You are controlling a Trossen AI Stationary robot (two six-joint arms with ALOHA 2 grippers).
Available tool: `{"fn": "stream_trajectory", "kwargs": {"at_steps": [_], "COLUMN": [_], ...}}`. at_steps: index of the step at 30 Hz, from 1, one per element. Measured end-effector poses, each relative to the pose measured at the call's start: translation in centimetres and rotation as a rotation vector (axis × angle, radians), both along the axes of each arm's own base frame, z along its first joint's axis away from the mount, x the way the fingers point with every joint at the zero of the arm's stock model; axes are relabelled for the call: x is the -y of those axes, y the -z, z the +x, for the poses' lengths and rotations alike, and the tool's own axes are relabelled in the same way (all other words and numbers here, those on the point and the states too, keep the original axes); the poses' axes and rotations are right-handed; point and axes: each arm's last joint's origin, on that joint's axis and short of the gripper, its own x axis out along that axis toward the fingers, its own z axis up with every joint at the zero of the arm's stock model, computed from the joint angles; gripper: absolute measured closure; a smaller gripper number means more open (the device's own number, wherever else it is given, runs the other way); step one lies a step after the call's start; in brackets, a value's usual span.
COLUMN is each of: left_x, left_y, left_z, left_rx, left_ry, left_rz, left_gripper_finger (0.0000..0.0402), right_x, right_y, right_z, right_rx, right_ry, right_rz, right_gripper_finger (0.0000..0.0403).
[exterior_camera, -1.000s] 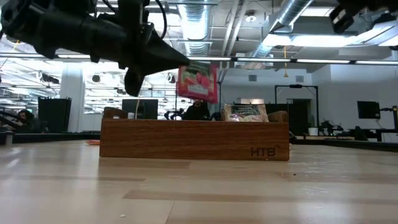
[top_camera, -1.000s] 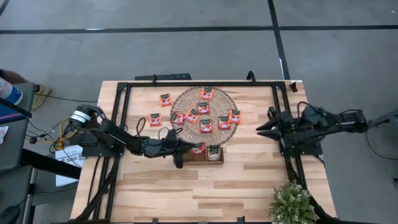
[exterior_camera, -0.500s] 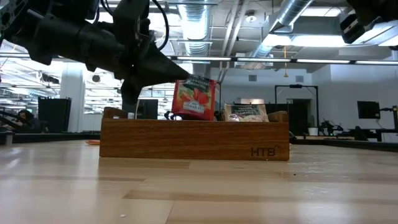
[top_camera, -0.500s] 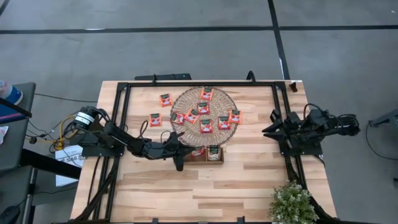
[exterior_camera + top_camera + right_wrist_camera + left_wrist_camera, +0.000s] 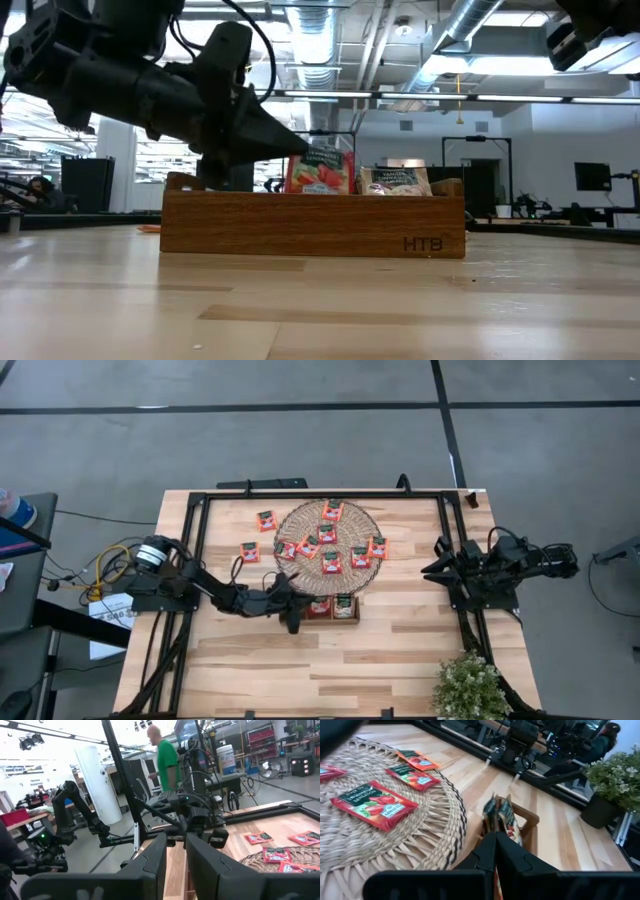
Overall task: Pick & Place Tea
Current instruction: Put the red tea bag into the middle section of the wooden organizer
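The left gripper (image 5: 300, 150) has come lower and now pinches the red tea packet (image 5: 321, 172) inside the wooden tray (image 5: 312, 224), while the right gripper (image 5: 425, 569) waits, fingers slightly apart.

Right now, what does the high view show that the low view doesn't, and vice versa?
Only the high view: the round woven mat with red sachets, two loose sachets on the table, the plant, and the right pincer waiting near the table's right edge. Only the low view: the tray's HTB mark and the red sachet standing upright. Both: the left pincer shut on that sachet at the wooden tray.
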Motion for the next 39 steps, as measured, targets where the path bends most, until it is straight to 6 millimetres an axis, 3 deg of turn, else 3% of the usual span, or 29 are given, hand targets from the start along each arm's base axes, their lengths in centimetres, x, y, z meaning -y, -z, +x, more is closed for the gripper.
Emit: {"fn": "stream_trajectory", "kwargs": {"at_steps": [39], "left_x": [-1.02], "left_y": [0.84], "left_z": [0.09], "left_rx": [-0.083], "left_ry": [-0.011], "left_rz": [0.014], "left_gripper_finger": [0.0395], "right_x": [-0.01], "right_y": [0.05], "right_z": [0.0], "right_rx": [-0.006], "right_ry": [-0.002], "right_rz": [-0.003], "right_gripper_finger": [0.0337]}}
